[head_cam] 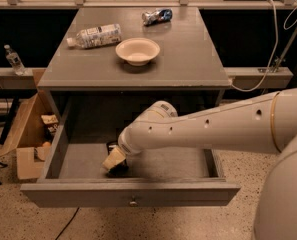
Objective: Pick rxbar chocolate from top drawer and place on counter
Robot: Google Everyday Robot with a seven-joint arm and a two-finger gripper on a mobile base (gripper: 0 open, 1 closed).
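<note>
Now: one gripper (113, 161) low inside top drawer (133, 194), over one rxbar chocolate (120, 170); open or closed, cannot tell. Bench (188, 54) above drawer: one bowl (137, 50), one bottle (95, 35), one can (157, 16).

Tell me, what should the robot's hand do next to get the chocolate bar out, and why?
Probably take hold of the bar now. The gripper is down inside the open top drawer, right on top of the black rxbar chocolate, which lies on the drawer floor, not yet lifted. Lifting towards the counter comes after.
</note>
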